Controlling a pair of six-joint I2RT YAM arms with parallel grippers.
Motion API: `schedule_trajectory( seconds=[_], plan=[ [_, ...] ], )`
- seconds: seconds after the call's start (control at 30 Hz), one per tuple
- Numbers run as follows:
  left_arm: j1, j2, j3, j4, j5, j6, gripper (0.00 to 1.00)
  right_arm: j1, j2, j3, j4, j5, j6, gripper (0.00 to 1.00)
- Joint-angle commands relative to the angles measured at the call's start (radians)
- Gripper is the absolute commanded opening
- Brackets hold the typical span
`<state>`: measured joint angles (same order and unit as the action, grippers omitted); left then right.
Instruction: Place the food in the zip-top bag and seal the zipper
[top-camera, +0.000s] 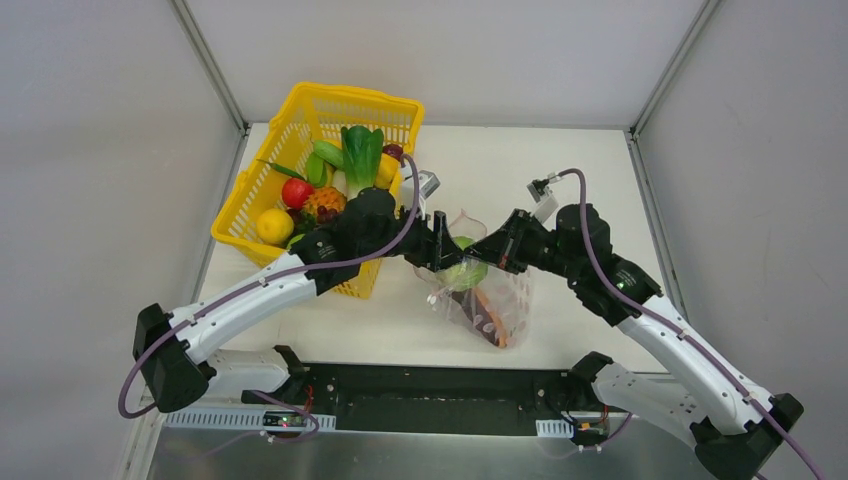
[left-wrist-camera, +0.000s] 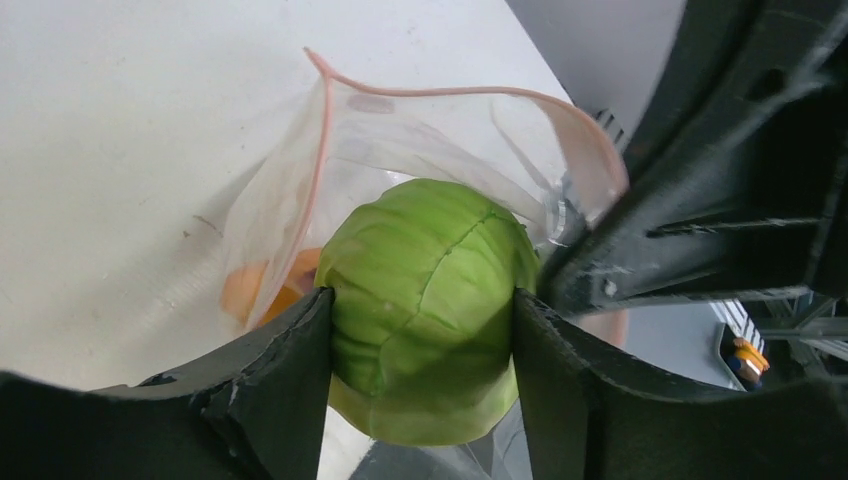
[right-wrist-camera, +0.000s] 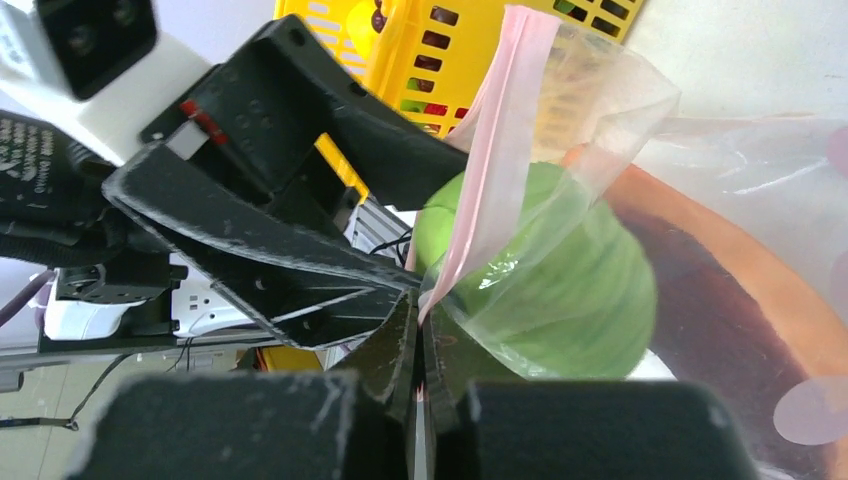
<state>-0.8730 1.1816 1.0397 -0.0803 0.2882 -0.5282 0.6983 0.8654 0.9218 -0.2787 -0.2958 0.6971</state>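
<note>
Left gripper (left-wrist-camera: 420, 335) opening around cabbage (left-wrist-camera: 430, 260), clear only from left wrist; right gripper (right-wrist-camera: 416, 322) clamped on zipper (right-wrist-camera: 490, 170), from right wrist; bag (top-camera: 503, 300) lengthwise toward lower right overhead.

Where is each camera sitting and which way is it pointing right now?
Top: above and behind the arms, looking down on table, basket and both arms.
Left wrist: over the left gripper, facing down into the bag; its fingers are opening around the cabbage.
Right wrist: behind the right gripper, shut on the zipper, facing the left gripper.
Both wrists share cabbage and bag.
</note>
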Motion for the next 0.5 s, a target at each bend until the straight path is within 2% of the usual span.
schedule_trajectory(
  seconds=[0.0, 0.07, 0.13, 0.23, 0.33, 0.47],
  plan=[
    [-0.031, 0.011, 0.022, 0.063, -0.030, -0.010, 0.62, 0.004, 0.003, 0.052, 0.084, -0.050, -0.030, 0.00],
    [-0.032, -0.029, -0.017, 0.111, -0.085, -0.020, 0.69, 0.003, -0.007, 0.050, 0.081, -0.039, -0.025, 0.00],
    [-0.032, -0.059, -0.019, 0.087, -0.138, -0.002, 0.77, 0.004, -0.027, 0.038, 0.076, 0.002, -0.022, 0.00],
    [-0.031, -0.092, 0.006, -0.006, -0.161, 0.043, 0.80, 0.002, -0.065, 0.012, 0.073, 0.071, -0.023, 0.00],
    [-0.032, -0.134, -0.005, 0.005, -0.155, 0.048, 0.84, 0.001, -0.075, 0.003, 0.068, 0.087, -0.028, 0.00],
    [-0.032, -0.183, -0.012, -0.020, -0.176, 0.062, 0.82, 0.002, -0.071, 0.005, 0.052, 0.087, -0.035, 0.00]
  ],
)
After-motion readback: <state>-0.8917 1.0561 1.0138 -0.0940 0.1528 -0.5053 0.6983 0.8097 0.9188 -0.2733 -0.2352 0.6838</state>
